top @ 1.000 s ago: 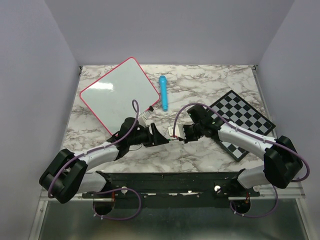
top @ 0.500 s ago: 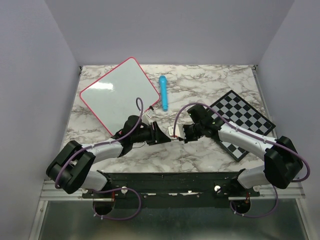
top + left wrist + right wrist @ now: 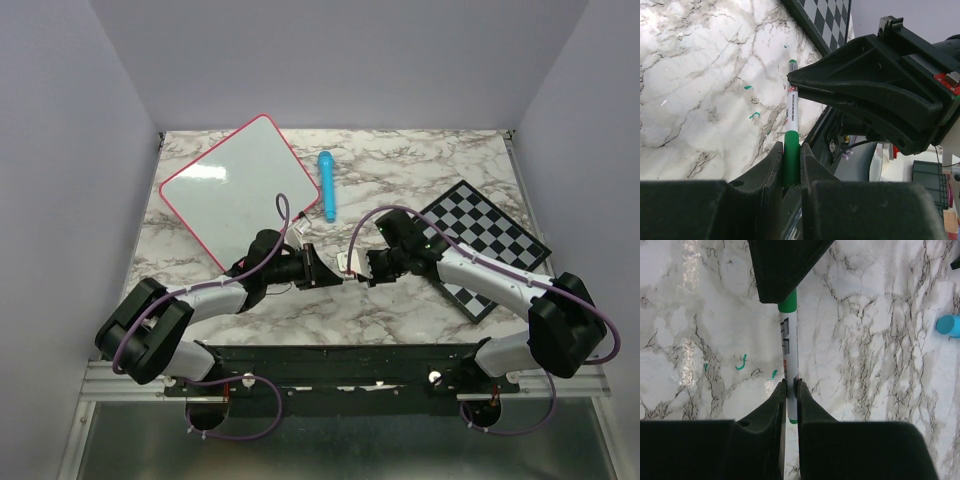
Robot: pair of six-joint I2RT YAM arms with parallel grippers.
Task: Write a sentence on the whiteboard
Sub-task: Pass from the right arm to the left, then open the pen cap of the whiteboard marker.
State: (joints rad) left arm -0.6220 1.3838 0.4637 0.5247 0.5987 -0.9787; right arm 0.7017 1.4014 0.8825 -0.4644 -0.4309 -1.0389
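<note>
The place looks like a robotics lab test cell. Plain pale walls point(image 3: 60, 150) box in a marble-patterned table point(image 3: 400, 300) on three sides. The left arm point(image 3: 200, 300) and right arm point(image 3: 490, 275) are bolted to a black rail point(image 3: 330, 362) at its near edge. Purple cables point(image 3: 365, 225) loop loose. An unrelated whiteboard point(image 3: 235, 190) and chessboard point(image 3: 490, 240) lie on it.

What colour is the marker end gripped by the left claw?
Green cap on a white marker; best seen in the left wrist view.
</note>
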